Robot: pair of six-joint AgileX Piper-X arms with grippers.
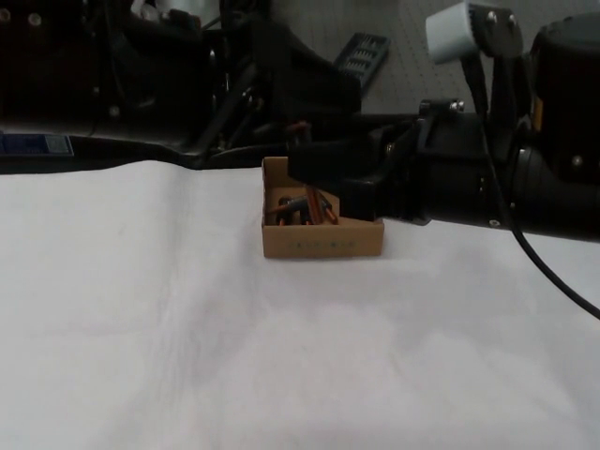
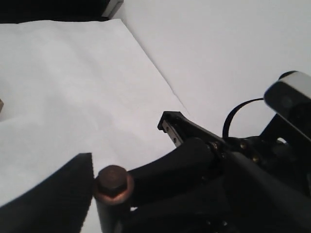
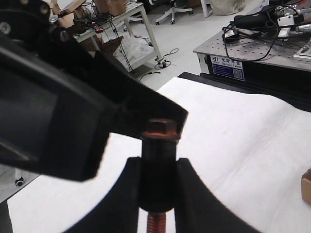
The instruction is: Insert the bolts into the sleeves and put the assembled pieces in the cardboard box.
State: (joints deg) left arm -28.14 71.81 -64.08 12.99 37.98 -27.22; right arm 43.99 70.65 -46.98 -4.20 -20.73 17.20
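A bolt with a copper hex head (image 3: 162, 128) stands through a black sleeve (image 3: 158, 177), and its thread sticks out below. My right gripper (image 3: 158, 191) is shut on the sleeve, one finger on each side. In the left wrist view the bolt head (image 2: 112, 182) sits right beside one toothed finger (image 2: 63, 191) of my left gripper (image 2: 155, 167), which is open; its other finger is lost in the dark. The cardboard box (image 1: 323, 246) holds several assembled pieces, and a black gripper (image 1: 323, 169) hangs just behind and above it.
White cloth (image 1: 187, 328) covers the bench around the box. The right arm's black body (image 1: 506, 187) and its white camera (image 1: 459, 30) stretch in from the right. Dark equipment and a perforated table (image 1: 412, 56) lie behind the bench.
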